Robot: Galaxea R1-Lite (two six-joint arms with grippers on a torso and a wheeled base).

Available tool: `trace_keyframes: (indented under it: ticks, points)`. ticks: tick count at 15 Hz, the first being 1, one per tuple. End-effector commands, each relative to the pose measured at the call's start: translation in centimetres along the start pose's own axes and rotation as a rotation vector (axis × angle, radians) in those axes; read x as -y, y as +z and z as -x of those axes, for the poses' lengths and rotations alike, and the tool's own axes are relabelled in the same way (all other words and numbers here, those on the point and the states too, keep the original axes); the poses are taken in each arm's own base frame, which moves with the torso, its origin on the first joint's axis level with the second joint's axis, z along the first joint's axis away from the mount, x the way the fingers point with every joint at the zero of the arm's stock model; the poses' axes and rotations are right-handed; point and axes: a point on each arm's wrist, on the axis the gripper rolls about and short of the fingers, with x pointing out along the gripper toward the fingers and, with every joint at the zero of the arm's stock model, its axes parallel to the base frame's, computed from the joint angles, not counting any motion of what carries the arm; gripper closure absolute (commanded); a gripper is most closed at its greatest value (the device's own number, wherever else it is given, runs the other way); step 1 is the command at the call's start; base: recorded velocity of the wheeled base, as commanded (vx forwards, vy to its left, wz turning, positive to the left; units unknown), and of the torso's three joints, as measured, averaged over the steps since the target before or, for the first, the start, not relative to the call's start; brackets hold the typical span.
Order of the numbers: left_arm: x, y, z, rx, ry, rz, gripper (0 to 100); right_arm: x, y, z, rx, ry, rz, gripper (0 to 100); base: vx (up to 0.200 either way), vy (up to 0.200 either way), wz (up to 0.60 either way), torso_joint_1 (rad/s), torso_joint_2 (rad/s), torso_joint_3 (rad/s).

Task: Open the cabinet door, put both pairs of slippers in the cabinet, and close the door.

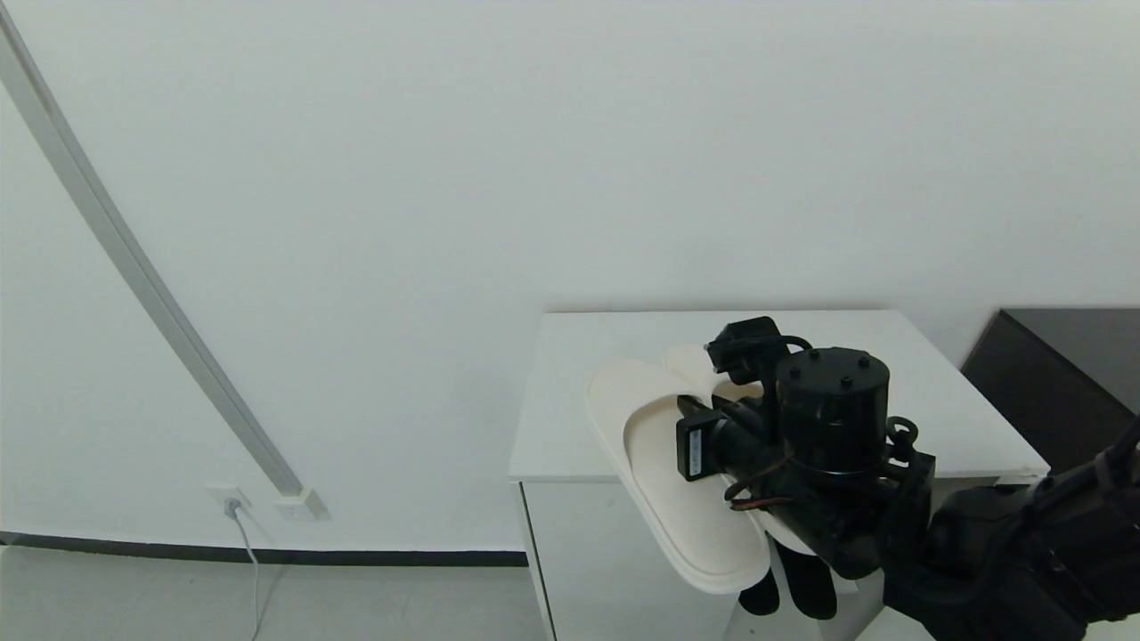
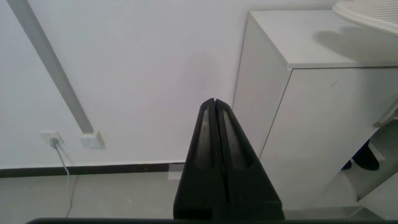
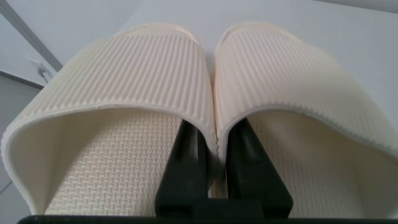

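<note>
I am holding the pair of cream slippers [image 1: 686,525] with my right gripper [image 3: 214,149], jaws clenched on their adjoining inner sides, over the white cabinet's [image 1: 579,401] front edge. My left gripper [image 2: 214,112] is hanging beside the cabinet, jaws pressed together on nothing.

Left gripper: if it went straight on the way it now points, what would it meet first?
Most likely the bare wall, close beside the side of the cabinet. The left gripper has nothing nearer in its line, though depth is hard to judge.
</note>
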Motion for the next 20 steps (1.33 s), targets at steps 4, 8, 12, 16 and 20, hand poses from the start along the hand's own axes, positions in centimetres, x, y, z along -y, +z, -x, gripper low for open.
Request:
trace_keyframes:
  ticks: [4,8,12,16,20]
  points:
    - [0.0,0.0,0.0,-0.001,0.0,0.0,100,0.3,0.0,0.9,-0.004,0.004,0.004,100,-0.2,0.0,0.0,0.008,0.0,0.001]
    - [0.0,0.0,0.0,-0.001,0.0,0.0,100,1.3,0.1,3.1,-0.012,0.04,0.004,100,-0.2,0.0,0.0,0.0,0.0,0.004]
    - [0.0,0.0,0.0,-0.001,0.0,0.0,100,2.9,0.0,7.0,-0.023,0.111,0.006,100,-0.1,0.0,0.0,0.002,0.0,0.002]
    - [0.0,0.0,0.0,-0.001,0.0,0.0,100,2.8,-0.4,7.1,-0.038,0.12,0.013,100,0.0,0.0,0.0,0.0,0.0,0.0]
    - [0.0,0.0,0.0,-0.003,0.0,0.0,100,2.7,-0.8,7.2,-0.052,0.122,0.021,100,0.0,0.0,0.0,0.0,0.0,0.0]
